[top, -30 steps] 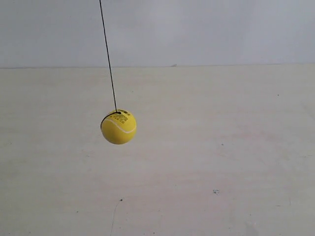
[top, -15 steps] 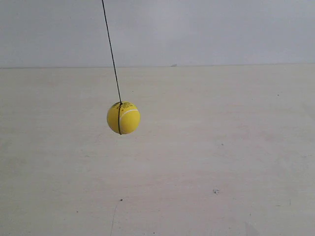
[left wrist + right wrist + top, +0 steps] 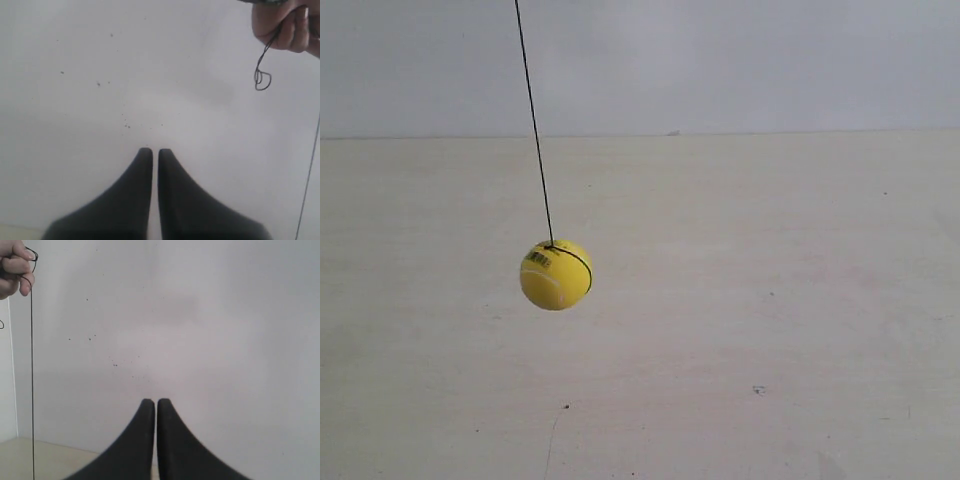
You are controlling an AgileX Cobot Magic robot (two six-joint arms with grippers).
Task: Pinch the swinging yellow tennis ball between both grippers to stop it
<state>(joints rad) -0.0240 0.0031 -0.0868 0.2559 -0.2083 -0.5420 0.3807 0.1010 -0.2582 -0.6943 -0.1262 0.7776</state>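
Note:
The yellow tennis ball (image 3: 556, 274) hangs in mid-air on a thin black string (image 3: 533, 120) over the pale table, barcode sticker facing the camera. Neither arm appears in the exterior view. My left gripper (image 3: 151, 150) is shut, its two black fingers nearly touching, nothing between them, facing a white wall. My right gripper (image 3: 150, 401) is likewise shut and empty. The ball is out of both wrist views; only the string (image 3: 32, 380) shows there, and again at the left wrist view's edge as string (image 3: 307, 190).
A person's hand (image 3: 285, 27) holds the string's upper end with a small loop; the same hand (image 3: 16, 267) shows in the right wrist view. The pale table (image 3: 770, 330) meets a grey-white wall (image 3: 740, 60) behind.
The ball swung toward the exterior view's right and up half a second ago, and is now back left and lower, spun so the barcode faces the camera. The string's top shifted left.

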